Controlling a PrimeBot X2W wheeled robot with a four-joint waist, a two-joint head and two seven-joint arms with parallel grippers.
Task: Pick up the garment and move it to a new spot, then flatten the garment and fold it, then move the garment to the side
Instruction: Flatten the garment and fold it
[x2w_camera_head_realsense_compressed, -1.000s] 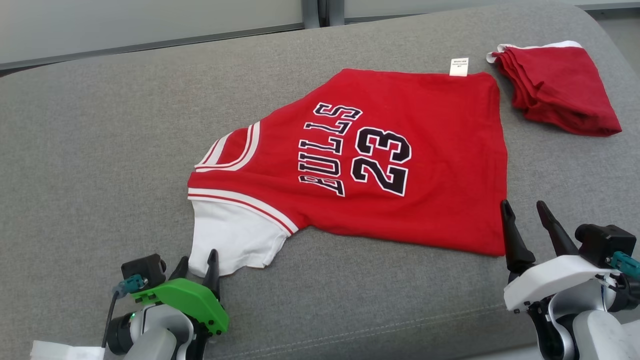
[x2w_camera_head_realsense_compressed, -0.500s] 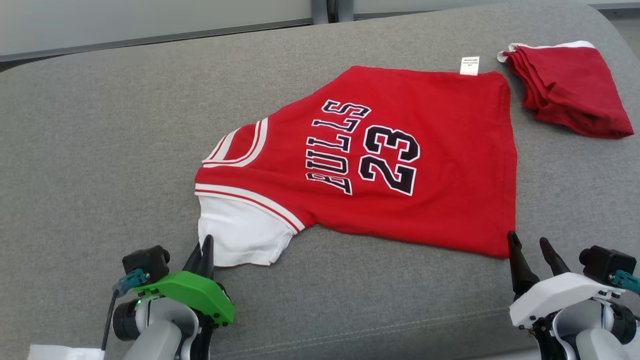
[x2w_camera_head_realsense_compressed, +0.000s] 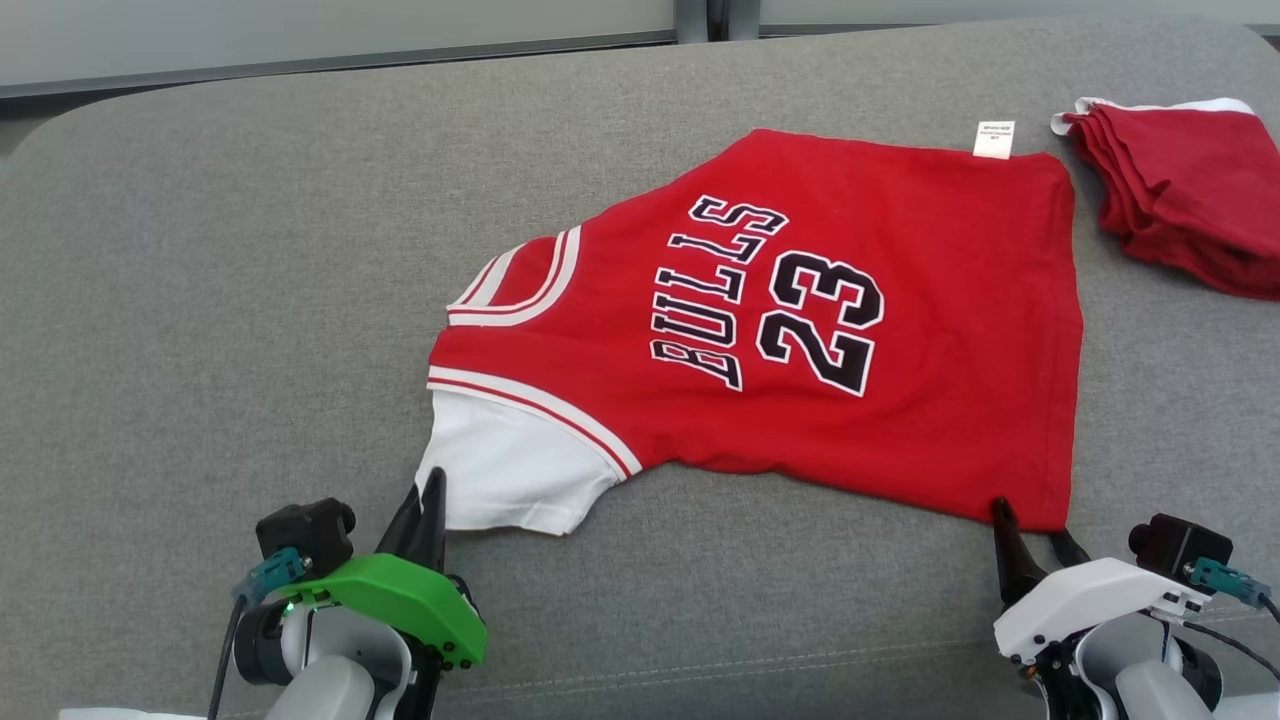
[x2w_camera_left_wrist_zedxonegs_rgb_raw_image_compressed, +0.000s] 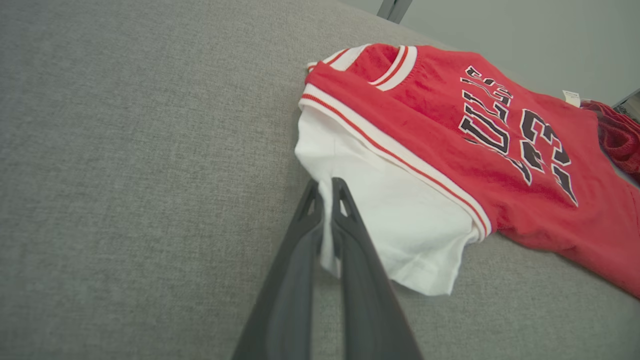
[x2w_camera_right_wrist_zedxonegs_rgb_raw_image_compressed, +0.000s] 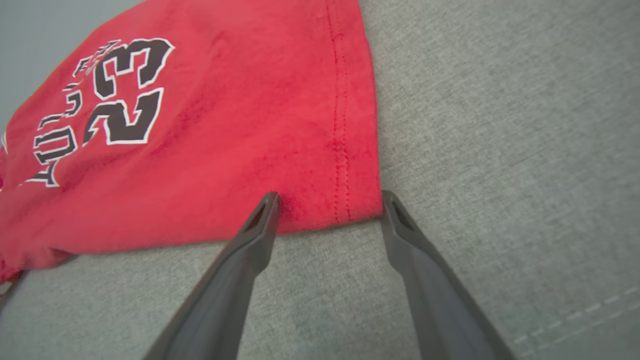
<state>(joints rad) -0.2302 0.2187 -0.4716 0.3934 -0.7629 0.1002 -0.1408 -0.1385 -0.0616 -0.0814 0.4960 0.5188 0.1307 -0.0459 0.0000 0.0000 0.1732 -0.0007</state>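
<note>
Head camera looks down on the garment (x2w_camera_head_realsense_compressed: 900, 430); 2 wrist cameras view its near edge closely.

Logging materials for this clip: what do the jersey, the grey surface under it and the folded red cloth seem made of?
Jersey: soft matte knit, probably cotton-like; fuzzy nap, stitched hem.
Grey surface: matte woven upholstery, seemingly padded; heathered weave, stitched seam.
Folded red cloth: likely similar soft matte fabric; limp stacked layers, fibre unclear.

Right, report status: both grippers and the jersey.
Left gripper shut on garment at white sleeve. Right gripper open, astride red hem corner. Garment spread on grey cushion. Folded red cloth apart, not in the way.
</note>
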